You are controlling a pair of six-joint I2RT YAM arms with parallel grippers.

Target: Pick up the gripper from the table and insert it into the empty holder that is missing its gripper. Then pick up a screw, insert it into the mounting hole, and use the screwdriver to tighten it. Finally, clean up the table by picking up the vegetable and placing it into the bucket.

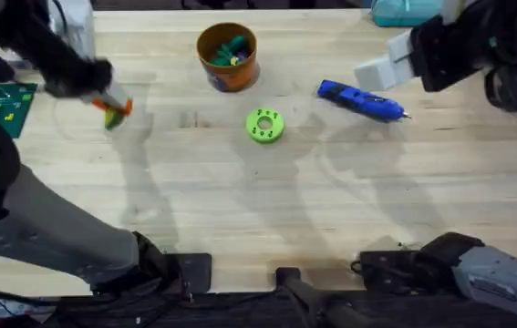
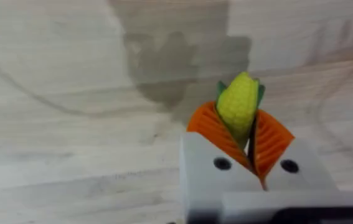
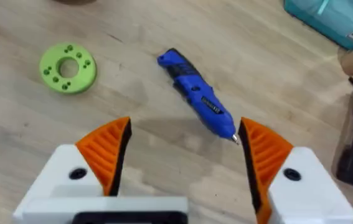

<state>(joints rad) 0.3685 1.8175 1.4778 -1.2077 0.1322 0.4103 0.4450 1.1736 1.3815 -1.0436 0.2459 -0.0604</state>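
Observation:
My left gripper point(image 1: 112, 107) hovers over the table's point(image 1: 240, 210) far left, shut on the vegetable point(image 1: 110, 118). In the left wrist view the yellow-green vegetable point(image 2: 238, 102) sticks up between the orange pads point(image 2: 210, 127) of that gripper point(image 2: 241, 127), above bare wood. The orange bucket point(image 1: 227, 68) stands at the far middle with green and blue pieces inside. To its right lies the blue screwdriver point(image 1: 360, 100), also seen as the screwdriver point(image 3: 198, 102) just beyond my open right gripper point(image 3: 185, 134). That right gripper point(image 1: 384, 69) hangs empty at the far right. The loose gripper part, holder and screw are out of view.
A flat bright green ring point(image 1: 265, 126) with holes lies mid-table, and the same ring point(image 3: 68, 67) shows in the right wrist view. A green circuit board point(image 1: 3, 102) sits at the left edge. A teal box point(image 3: 332, 22) stands at the far right.

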